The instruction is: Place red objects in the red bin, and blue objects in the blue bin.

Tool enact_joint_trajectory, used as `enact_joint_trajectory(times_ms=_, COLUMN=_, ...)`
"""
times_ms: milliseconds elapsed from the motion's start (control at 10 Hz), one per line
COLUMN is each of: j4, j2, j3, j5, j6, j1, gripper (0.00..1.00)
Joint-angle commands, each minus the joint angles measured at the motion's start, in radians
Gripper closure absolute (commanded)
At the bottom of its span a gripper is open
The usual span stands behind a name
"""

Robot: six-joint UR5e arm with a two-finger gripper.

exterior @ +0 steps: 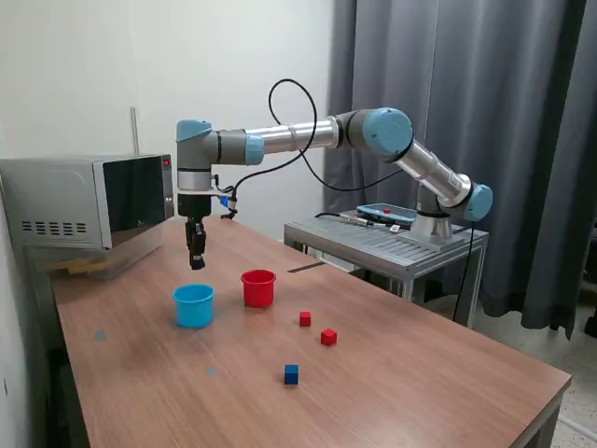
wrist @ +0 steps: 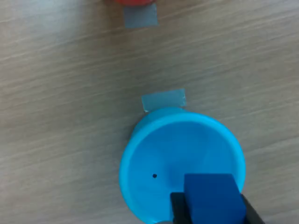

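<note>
My gripper (exterior: 197, 259) hangs above the table, over the light-blue cup that is the blue bin (exterior: 194, 305), and is shut on a dark-blue cube (wrist: 212, 198). In the wrist view the cube sits over the near rim of the blue bin (wrist: 163, 149), whose inside shows nothing in it. The red bin (exterior: 258, 287) stands just to the exterior view's right of the blue one; only its edge (wrist: 135, 2) shows in the wrist view. Two red cubes (exterior: 305, 319) (exterior: 328, 337) and another dark-blue cube (exterior: 291, 374) lie on the wooden table nearer the front.
A microwave (exterior: 89, 201) stands at the back on the exterior view's left. A metal cart (exterior: 392, 245) carrying the arm's base is behind the table on the right. Grey tape patches (wrist: 163, 99) (wrist: 140, 17) mark the tabletop beside each cup.
</note>
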State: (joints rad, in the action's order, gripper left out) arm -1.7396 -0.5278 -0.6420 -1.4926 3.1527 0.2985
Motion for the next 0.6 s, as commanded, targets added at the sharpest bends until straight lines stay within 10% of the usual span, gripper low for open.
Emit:
enact_joint_trajectory(times_ms=0, j4=-0.006, j2=0.0, j3=-0.001, j5=0.0, j6=0.001, j1=-0.002, gripper=1.0)
enact_joint_trajectory(times_ms=100, j4=-0.006, j2=0.0, j3=-0.001, j5=-0.002, j6=0.001, j1=-0.002, gripper=1.0)
enact_joint_trajectory(times_ms=200, j4=-0.006, j2=0.0, j3=-0.001, j5=-0.002, j6=0.001, j1=-0.002, gripper=0.0)
enact_joint_trajectory(times_ms=500, j4=-0.006, j2=0.0, j3=-0.002, j5=-0.005, j6=0.001, j1=-0.002, gripper=0.0)
